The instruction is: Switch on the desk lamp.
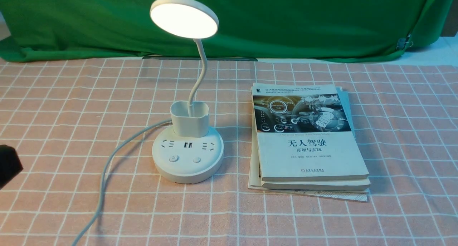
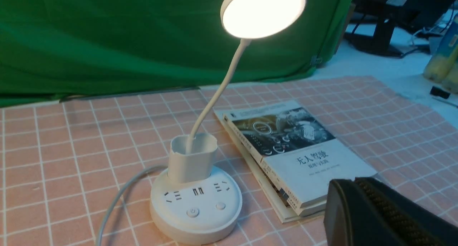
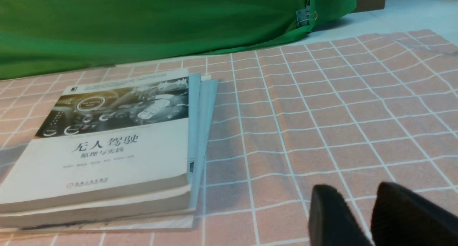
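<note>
White plastic desk lamp (image 1: 188, 167), shown lit, is positioned left of the stacked books (image 1: 311, 142). Left gripper (image 2: 352, 183) is closed, nothing held; right gripper's fingers (image 3: 331, 210) are parted, empty.

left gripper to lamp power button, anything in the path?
Nothing visible stands between the left gripper and the power button on the lamp base; the book stack sits to the base's right.
</note>
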Controlling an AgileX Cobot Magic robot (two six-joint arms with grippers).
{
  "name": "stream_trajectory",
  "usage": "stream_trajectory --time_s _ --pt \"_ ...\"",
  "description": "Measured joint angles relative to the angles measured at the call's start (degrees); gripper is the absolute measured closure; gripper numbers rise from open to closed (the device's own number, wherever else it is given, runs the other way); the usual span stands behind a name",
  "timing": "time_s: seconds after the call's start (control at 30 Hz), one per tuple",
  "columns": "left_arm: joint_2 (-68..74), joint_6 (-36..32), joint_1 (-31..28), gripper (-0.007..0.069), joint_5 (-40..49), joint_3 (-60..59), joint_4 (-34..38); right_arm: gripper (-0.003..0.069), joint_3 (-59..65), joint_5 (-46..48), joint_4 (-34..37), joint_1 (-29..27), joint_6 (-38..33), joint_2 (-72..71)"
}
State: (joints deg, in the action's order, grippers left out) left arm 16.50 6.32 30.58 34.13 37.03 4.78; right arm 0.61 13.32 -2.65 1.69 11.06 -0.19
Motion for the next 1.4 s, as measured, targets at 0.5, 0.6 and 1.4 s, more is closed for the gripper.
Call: stream_trajectory --time_s 0.5,0.6,1.4 --pt "-8.2 -2.4 -12.4 0.0603 -22.5 -18.2 -5.5 0.0419 0.0 0.0 0.0 0.0 0.0 0.0" --pt "-10.2 -3.4 -18.7 0.0603 -28.1 -24.3 -5.3 0.0419 0.0 0.0 0.0 0.0 0.0 0.0" --pt "-16.5 -5.8 -33.1 0.0603 -22.0 -37.4 -3.4 0.0419 0.0 0.0 0.0 0.0 0.0 0.0"
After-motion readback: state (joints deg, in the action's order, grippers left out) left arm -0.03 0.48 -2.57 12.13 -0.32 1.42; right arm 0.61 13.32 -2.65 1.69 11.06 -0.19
